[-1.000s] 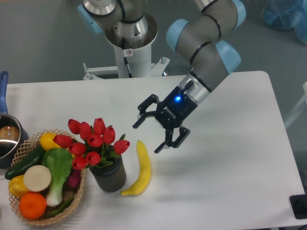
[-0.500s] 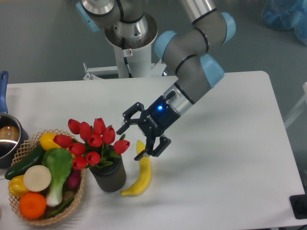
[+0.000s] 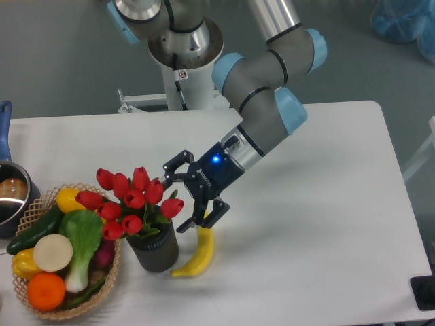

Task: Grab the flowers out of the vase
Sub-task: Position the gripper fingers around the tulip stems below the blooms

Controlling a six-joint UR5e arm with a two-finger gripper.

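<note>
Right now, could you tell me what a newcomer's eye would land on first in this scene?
Probably the red flowers bunched in the dark vase at the table's front left, with the open end effector right beside them, its blue light glowing. Next come the yellow banana lying just right of the vase, and the wicker basket of colourful produce at the far left.

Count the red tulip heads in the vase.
10 visible on the flowers in the vase: three along the top, four across the middle, two low at left, one far right beside the gripper. Others may be hidden.
</note>
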